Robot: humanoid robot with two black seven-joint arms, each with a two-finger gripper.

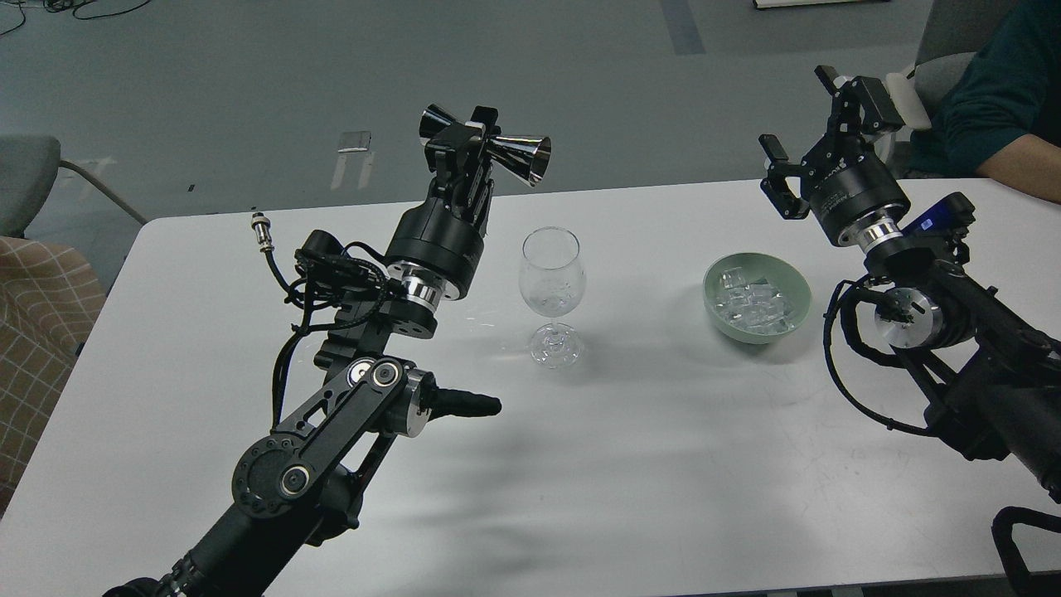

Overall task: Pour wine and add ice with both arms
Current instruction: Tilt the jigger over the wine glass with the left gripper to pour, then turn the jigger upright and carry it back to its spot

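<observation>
Head view: my left pincer (474, 145) is clamped on a shiny black double-cone jigger (497, 149), held sideways at 11 o'clock above the wine glass (552, 286). My right pincer (816, 141) hangs wide, holding nothing, at 1 o'clock from the green bowl (756, 297) of ice (750, 300). Bare white table (630, 464) stretches toward 6 o'clock; the far edge lies behind both pincers.

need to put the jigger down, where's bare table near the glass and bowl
Bare patches: between the wine glass and the green ice bowl, and the wide front strip of the white table below both. Crowded: left of the glass, under the left gripper holding the jigger.
</observation>
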